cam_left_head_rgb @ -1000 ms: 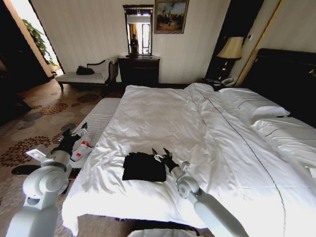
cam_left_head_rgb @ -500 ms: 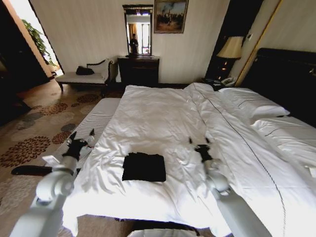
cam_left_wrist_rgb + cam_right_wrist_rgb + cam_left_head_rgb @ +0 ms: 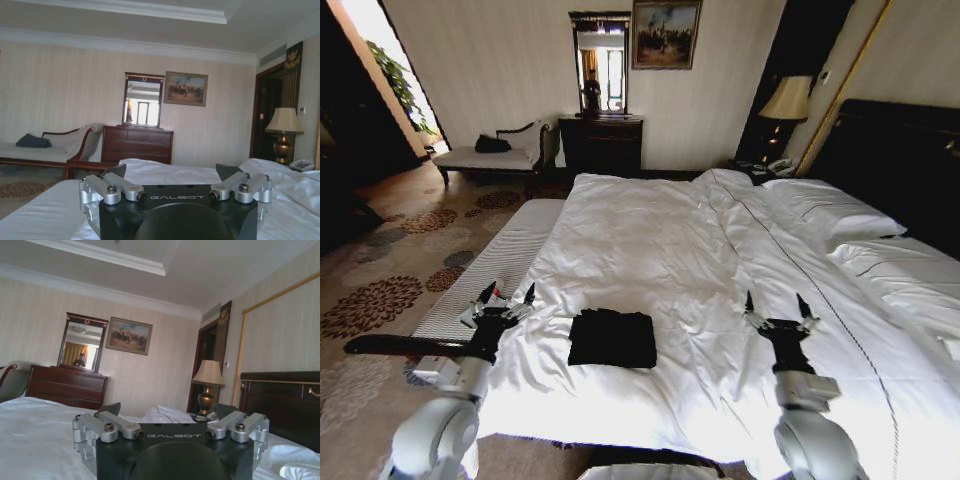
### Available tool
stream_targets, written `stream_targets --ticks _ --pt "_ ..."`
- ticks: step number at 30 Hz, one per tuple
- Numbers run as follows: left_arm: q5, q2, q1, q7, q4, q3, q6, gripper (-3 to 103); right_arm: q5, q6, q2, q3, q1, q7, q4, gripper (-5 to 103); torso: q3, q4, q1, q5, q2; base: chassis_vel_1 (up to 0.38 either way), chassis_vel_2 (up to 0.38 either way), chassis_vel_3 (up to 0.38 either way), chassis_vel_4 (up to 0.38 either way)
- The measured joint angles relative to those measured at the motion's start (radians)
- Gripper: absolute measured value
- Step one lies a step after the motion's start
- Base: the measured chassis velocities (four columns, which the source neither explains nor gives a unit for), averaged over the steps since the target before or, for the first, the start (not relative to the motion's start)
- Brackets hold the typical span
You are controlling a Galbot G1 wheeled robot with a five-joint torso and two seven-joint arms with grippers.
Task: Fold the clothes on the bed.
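**Two Grippers Raised, Garment Folded on the Bed**

Both arms flank the clothes [image 3: 612,338], a black T-shirt lying as a compact folded rectangle on the white duvet near the foot edge of the bed [image 3: 650,240]. The left gripper [image 3: 507,296] hovers at the shirt's 9 o'clock, the right gripper [image 3: 776,306] at 3 o'clock, each well apart from it. Jaws on both stand wide open and hold nothing. Judged from this layout, folding appears complete; the spread, raised posture keeps the fabric undisturbed.
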Motion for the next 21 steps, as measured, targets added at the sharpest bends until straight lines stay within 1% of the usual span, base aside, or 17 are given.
stream_targets --ticks 2,21 --pt "0.0 -0.001 0.002 0.0 -0.003 0.002 0.003 100 0.004 0.011 0.001 0.01 -0.009 -0.018 0.001 100 0.0 0.0 0.0 0.0001 0.0 0.0 0.0 0.0 0.0" --pt "-0.003 0.0 -0.002 -0.003 0.0 0.002 0.007 100 0.009 0.017 -0.002 0.006 -0.002 -0.023 -0.008 100 0.0 0.0 0.0 0.0 0.0 0.0 0.0 0.0 0.0"
